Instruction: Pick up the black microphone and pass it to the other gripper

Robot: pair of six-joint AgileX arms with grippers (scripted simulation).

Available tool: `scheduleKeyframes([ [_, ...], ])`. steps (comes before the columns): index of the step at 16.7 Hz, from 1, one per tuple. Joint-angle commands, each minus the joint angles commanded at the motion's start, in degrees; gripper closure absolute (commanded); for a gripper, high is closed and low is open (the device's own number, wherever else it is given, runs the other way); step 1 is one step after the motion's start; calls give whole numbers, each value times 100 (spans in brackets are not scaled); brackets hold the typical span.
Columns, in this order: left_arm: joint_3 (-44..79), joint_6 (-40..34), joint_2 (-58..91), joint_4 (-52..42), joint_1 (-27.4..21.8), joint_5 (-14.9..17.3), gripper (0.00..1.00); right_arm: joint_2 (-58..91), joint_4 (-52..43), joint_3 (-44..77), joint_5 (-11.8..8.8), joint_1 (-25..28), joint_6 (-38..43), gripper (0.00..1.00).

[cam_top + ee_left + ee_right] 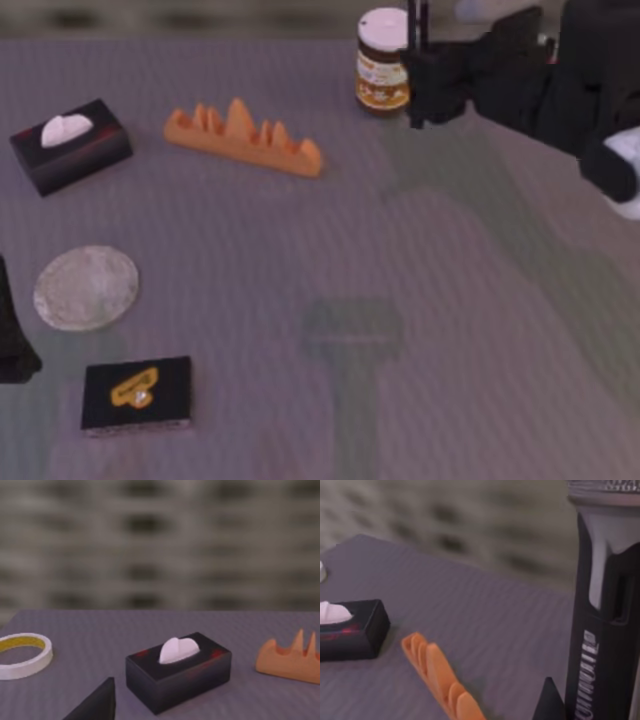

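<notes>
The black microphone (414,70) is a slim black stick standing upright at the back right of the table, beside a jar. My right gripper (432,80) is shut on it. In the right wrist view the black microphone (605,630) fills the near side, with its silver mesh head on top and white lettering down its body. One dark fingertip (547,700) shows right beside it. My left gripper (15,345) is parked at the table's left edge, far from the microphone.
A brown jar with a white lid (383,60) stands just left of the microphone. An orange spiked rack (243,138) and a black tissue box (70,145) lie at the back left. A round whitish disc and a flat black box with a yellow logo (137,394) sit front left.
</notes>
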Motion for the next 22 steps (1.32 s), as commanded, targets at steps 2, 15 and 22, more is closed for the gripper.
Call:
scheduleKeyframes([
  [2, 0, 0, 0, 0, 0, 0, 0, -260, 651, -221, -229, -13, -195, 100],
  [15, 0, 0, 0, 0, 0, 0, 0, -1016, 1258, -761, 90, 562, -398, 100],
  [22, 0, 0, 0, 0, 0, 0, 0, -1868, 1293, -1397, 1075, 1599, -363, 100],
])
